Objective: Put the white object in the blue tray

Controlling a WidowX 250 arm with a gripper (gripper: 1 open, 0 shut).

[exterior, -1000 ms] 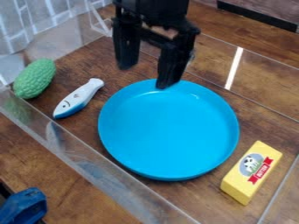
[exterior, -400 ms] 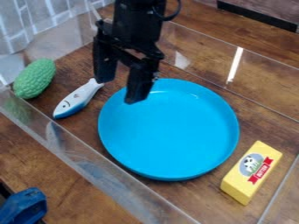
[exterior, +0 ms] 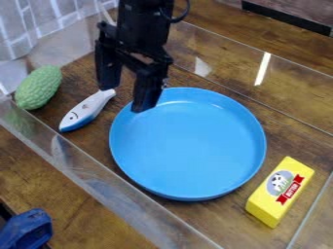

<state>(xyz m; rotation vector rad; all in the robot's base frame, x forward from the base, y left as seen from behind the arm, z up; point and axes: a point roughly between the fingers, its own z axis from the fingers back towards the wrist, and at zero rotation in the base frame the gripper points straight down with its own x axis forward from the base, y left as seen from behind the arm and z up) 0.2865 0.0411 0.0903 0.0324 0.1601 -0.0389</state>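
With the jaws spread wide and empty, the gripper (exterior: 127, 86) should be centred over the white object (exterior: 86, 109). It is best closed across the narrow body, before the blue tray (exterior: 196, 185) is approached.

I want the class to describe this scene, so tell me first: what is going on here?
A robot arm's pincer hangs open and empty, pointing down, near the left rim of the blue tray. The white fish toy lies on the table just left of the tray, not yet grasped. The tray holds nothing. A green gourd sits further left, and a yellow block lies to the tray's right. Nothing has been picked up so far.
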